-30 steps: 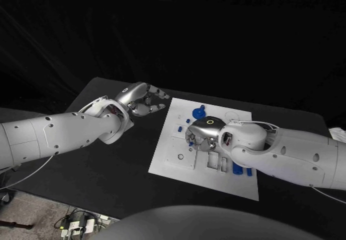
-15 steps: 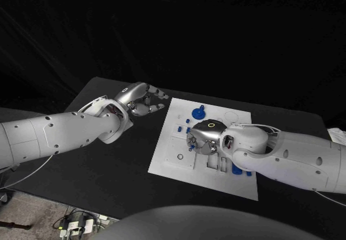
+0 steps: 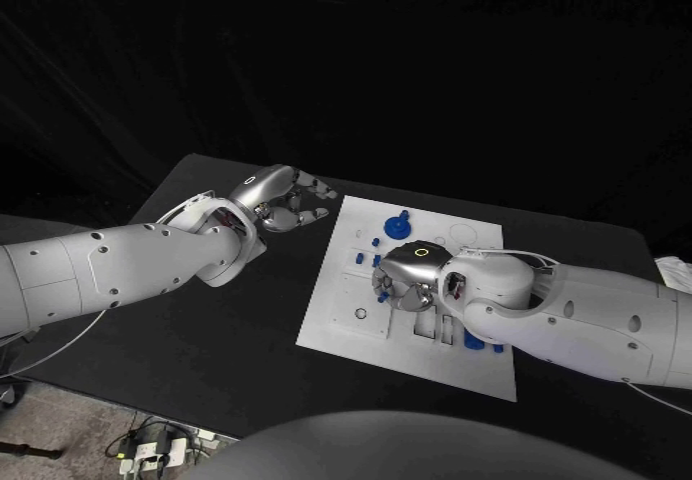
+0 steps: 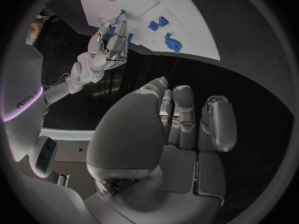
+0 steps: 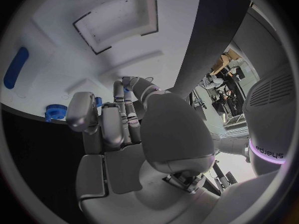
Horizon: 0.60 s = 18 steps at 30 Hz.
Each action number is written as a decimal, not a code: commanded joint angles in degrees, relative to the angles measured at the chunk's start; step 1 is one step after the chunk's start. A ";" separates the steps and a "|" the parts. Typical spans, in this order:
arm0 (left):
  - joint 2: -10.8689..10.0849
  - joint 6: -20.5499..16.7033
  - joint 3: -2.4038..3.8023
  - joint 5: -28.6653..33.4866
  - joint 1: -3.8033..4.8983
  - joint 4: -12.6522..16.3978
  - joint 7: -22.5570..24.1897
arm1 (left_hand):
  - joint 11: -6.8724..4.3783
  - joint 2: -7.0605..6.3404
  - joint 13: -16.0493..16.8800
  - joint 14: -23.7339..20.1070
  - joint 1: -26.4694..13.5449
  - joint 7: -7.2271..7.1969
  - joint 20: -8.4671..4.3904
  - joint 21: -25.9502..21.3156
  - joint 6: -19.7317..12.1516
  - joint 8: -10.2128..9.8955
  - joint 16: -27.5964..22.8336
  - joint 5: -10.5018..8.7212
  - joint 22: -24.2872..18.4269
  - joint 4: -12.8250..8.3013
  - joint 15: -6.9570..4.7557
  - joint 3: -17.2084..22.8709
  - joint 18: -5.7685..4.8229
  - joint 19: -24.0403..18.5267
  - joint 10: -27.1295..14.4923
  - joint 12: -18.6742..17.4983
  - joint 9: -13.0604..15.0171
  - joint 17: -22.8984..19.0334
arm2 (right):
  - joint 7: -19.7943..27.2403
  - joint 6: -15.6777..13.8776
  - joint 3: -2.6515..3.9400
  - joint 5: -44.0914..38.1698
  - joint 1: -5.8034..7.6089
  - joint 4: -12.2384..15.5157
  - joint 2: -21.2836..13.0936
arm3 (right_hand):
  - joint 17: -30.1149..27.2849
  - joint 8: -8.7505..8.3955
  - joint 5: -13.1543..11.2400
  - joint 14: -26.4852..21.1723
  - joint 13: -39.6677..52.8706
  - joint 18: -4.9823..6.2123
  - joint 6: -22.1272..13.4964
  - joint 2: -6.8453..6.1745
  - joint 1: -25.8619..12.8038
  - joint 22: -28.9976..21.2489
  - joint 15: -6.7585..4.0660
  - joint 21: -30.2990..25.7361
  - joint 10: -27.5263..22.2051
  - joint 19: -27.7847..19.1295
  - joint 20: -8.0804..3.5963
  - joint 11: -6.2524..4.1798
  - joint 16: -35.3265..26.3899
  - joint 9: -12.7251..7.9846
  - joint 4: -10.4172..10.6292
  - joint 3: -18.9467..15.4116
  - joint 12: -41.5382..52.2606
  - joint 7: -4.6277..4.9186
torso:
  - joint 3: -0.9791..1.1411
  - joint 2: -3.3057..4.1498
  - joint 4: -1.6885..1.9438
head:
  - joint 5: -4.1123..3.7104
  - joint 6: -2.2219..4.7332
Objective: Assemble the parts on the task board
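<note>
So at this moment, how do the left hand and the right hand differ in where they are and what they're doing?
The left hand hangs over the black table beside the task board, while the right hand is over the board itself. The left hand's fingers are apart and hold nothing; the right hand's fingers hold a small blue part over the board. Both are silver hands on white arms.
</note>
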 commanded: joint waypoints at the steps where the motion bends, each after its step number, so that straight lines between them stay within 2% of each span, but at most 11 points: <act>1: 0.16 0.77 0.06 0.30 0.03 0.07 0.34 | 0.21 0.64 0.05 0.02 -0.02 0.37 0.34 -0.21 0.10 -0.13 -0.33 0.40 10.84 -0.07 0.41 0.43 0.41 0.16 0.18 -0.35 -0.05 -0.04 | -0.30 1.03 -0.08 -0.89 -0.22 -0.06 0.10 | -0.06 -0.25 -0.20 -0.17 -0.02 -0.45 0.26 -0.14 0.03 7.60 -0.07 -0.31 0.41 -0.17 -0.11 -0.16 -0.28 0.00 -0.31 -0.03 -0.14 0.24 | -0.07 -0.05 0.00 | 0.18 0.00; 11: 0.32 1.01 0.06 0.32 0.03 -0.11 0.10 | 0.21 0.64 0.05 0.02 -0.02 0.37 0.34 -0.21 0.10 -0.13 -0.33 0.40 10.84 -0.07 0.41 0.43 0.41 0.16 0.18 -0.35 -0.05 -0.04 | -0.29 1.25 -0.08 -0.63 -0.32 -0.10 0.13 | -0.44 -0.84 -0.47 -0.39 0.00 -0.38 -0.31 -0.12 -0.10 7.48 0.01 -0.72 0.29 -0.44 -0.09 -0.06 -0.51 -0.13 -0.37 0.06 -0.31 0.40 | -0.15 -0.09 -0.02 | 0.25 0.00; 13: 0.36 1.08 0.06 0.33 0.03 -0.13 0.06 | 0.23 0.66 0.05 0.00 -0.01 0.41 0.35 -0.21 0.12 -0.12 -0.38 0.45 10.84 -0.07 0.42 0.47 0.41 0.16 0.20 -0.36 -0.04 -0.12 | -0.33 1.44 -0.08 -0.62 -0.33 -0.13 0.12 | -0.79 -2.14 -1.60 -0.61 0.05 -0.32 -2.04 -0.11 -0.39 7.38 0.04 -1.07 0.06 -0.68 -0.06 -0.15 -0.71 -0.52 -0.36 0.19 -0.54 0.50 | -0.14 -0.08 -0.02 | 0.26 0.00; 18: 0.47 1.27 0.06 0.35 0.03 -0.21 -0.02 | 0.23 0.66 0.05 0.00 -0.01 0.41 0.35 -0.21 0.12 -0.12 -0.38 0.45 10.84 -0.07 0.42 0.47 0.41 0.16 0.20 -0.36 -0.04 -0.12 | -0.40 1.59 -0.08 -0.59 -0.38 -0.26 0.17 | -1.42 -3.72 -4.87 -0.99 0.27 -0.21 -3.96 -0.16 -1.23 7.16 0.08 -1.84 -0.84 -1.15 0.00 -0.09 -1.02 -0.94 -0.02 0.02 -0.88 0.17 | -0.14 -0.10 -0.04 | 0.28 0.00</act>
